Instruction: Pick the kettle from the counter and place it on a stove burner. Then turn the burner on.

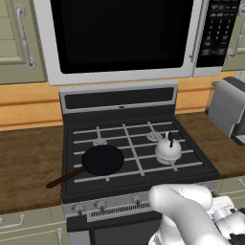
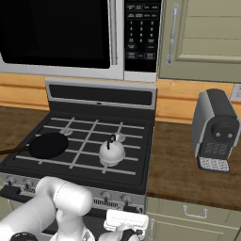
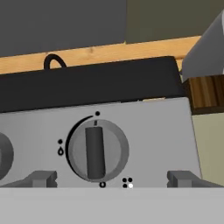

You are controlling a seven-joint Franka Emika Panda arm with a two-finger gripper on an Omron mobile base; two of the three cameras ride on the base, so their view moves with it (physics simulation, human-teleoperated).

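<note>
The kettle (image 1: 168, 149) is sitting on the front right stove burner (image 1: 170, 159), beside the frying pan (image 1: 102, 160). The gripper (image 3: 112, 179) is facing a knob (image 3: 98, 149), fingers (image 3: 42, 179) spread on both sides. The coffee machine (image 2: 215, 130) is standing on the counter (image 2: 188, 164).

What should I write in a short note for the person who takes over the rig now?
Hand: open, empty, fingertips on either side of a stove knob, not touching it.
Kettle: off the counter, sitting on the front right stove burner. A frying pan occupies the front left burner.
Done: kettle placed.
Left: grip and turn the knob; its bar points straight up and down.
</note>
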